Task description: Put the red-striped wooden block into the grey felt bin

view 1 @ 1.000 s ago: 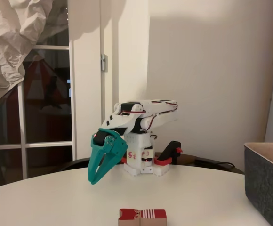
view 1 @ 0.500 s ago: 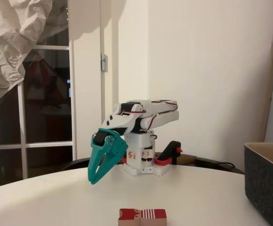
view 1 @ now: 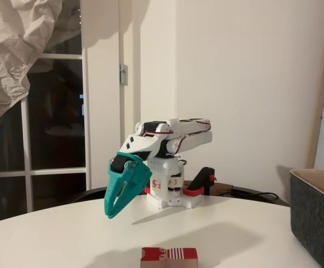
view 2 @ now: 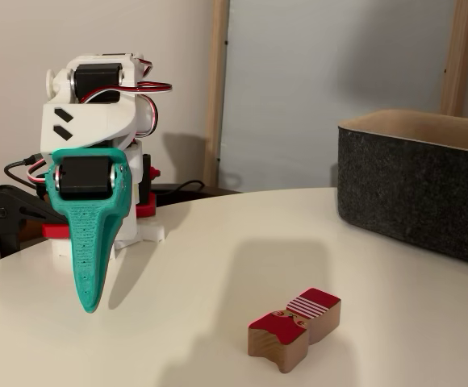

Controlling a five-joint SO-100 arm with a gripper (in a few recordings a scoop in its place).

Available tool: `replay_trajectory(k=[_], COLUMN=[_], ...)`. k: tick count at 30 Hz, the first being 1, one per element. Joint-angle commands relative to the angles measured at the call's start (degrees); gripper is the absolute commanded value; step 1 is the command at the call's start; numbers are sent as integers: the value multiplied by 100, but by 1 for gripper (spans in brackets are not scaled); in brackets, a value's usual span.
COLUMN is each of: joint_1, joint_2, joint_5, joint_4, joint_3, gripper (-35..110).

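Teal gripper [view 1: 111, 214] hangs above the white table [view 1: 234, 234] in a fixed view, tip pointing down, fingers pressed together with nothing between them. Well in front of it, the red-striped wooden block [view 1: 168, 257] lies flat on the table, its lower part cut off by the frame's bottom edge. At the right edge, the grey felt bin [view 1: 316, 215] shows just a corner.

Over to another fixed view: the gripper [view 2: 89, 305] is seen edge-on as one narrow closed wedge, empty, off the table. The block [view 2: 294, 328] sits in full sight, well apart from both gripper and bin [view 2: 415, 193], whose right side runs out of frame.
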Motion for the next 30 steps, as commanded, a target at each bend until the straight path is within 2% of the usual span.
replay_trajectory(k=[1, 15, 23, 30], joint_1=[79, 79, 9, -202], joint_2=[167, 167, 79, -677], joint_5=[53, -9, 958, 1723], joint_4=[-53, -44, -35, -35], joint_3=[53, 35, -510, -2162], gripper=[0, 2, 0, 1])
